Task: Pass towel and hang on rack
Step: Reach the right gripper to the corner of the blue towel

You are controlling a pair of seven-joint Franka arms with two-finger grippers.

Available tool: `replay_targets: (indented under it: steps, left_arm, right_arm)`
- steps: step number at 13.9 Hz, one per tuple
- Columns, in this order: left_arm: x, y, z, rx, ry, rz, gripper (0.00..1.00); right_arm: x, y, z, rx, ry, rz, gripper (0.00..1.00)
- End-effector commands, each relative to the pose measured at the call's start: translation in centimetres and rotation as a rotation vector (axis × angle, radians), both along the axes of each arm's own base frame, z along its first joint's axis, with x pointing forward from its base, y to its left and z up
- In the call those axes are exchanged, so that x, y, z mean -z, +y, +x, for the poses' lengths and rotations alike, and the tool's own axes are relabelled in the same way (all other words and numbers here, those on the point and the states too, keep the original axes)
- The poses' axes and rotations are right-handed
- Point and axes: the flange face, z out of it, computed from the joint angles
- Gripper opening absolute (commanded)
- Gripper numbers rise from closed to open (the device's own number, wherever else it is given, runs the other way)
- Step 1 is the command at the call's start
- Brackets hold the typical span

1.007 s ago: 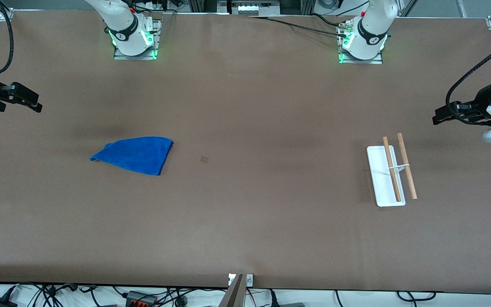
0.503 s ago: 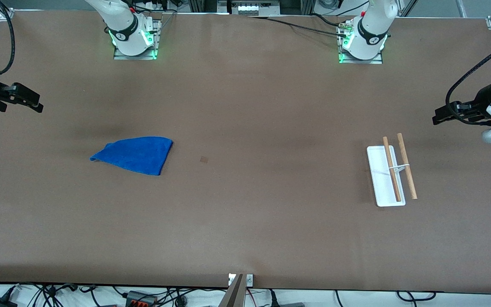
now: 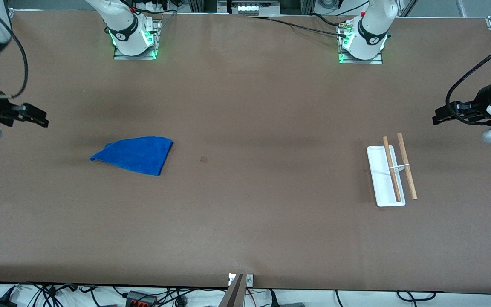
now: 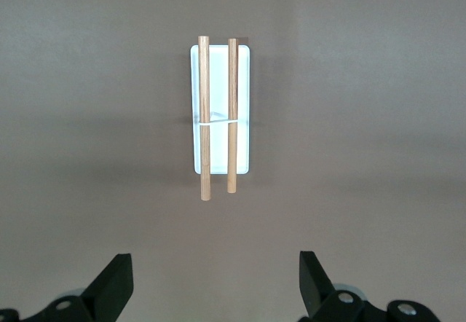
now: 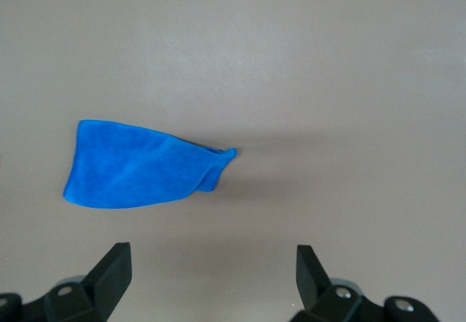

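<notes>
Black fingers on both my grippers stand wide apart, nothing between them, nothing touched. My right gripper [image 3: 36, 119] hangs over bare brown table [image 3: 245, 230] at the right arm's end, close to that table edge, tips pointing toward the towel [image 3: 134, 154]. My left gripper [image 3: 439, 117] waits over the table at the left arm's end, near that edge, a little farther from the front camera than the rack [image 3: 388, 175].

Towel: bright blue, fuzzy, lying flat and folded into a rough wedge, narrow tip toward the right arm's end, wide edge toward the table middle. Well apart from my right gripper, not touched. Small dark mark [image 3: 204, 159] on the table just beside its wide edge.

Rack: white base flat on the table, two wooden rods parallel above it on a thin white frame, rods bare. One rod sits over the base, the other looks offset past the base edge in the front view.

Room: wide open table between towel and rack, and open table all round each of them.

View differences: right wrist view shows my two fingertips [image 5: 109, 267] spread with the towel [image 5: 142, 167] ahead of them, plus a curled fold at its narrow tip that the front view barely gives. Left wrist view shows my fingertips [image 4: 116, 282] spread with the rack [image 4: 220, 111] centred ahead, both rods overhanging the base end nearest me. Only the front view shows both grippers, the arm bases and the table edges.
</notes>
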Motion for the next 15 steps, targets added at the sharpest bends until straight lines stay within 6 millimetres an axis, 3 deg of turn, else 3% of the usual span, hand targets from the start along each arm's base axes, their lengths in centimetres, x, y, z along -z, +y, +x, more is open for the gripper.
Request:
replay_targets:
  steps: [1, 3, 8, 11, 12, 15]
  left_arm:
    - [-0.6, 0.2, -0.3, 0.012, -0.005, -0.006, 1.0]
    - [-0.6, 0.2, -0.3, 0.011, -0.005, -0.005, 1.0]
    - [-0.5, 0.1, -0.3, 0.012, -0.002, -0.006, 1.0]
    - [-0.6, 0.1, -0.3, 0.012, -0.005, -0.005, 1.0]
    - [-0.6, -0.1, -0.3, 0.015, -0.005, -0.007, 1.0]
    - [-0.5, -0.1, -0.3, 0.015, -0.004, -0.009, 1.0]
  right_arm:
    - [5.8, -1.3, 1.6, 0.037, 0.08, 0.0, 1.0]
    - [10.1, -2.4, 2.5, 0.124, 0.119, 0.027, 1.0]
    - [20.7, -2.5, 3.0, 0.43, 0.273, 0.128, 1.0]
    - [25.4, -6.0, 2.4, 0.64, 0.354, 0.343, 1.0]
    - [26.1, -6.8, 2.3, 0.669, 0.354, 0.368, 1.0]
    - [28.8, -9.4, 4.2, 0.67, 0.345, 0.388, 1.0]
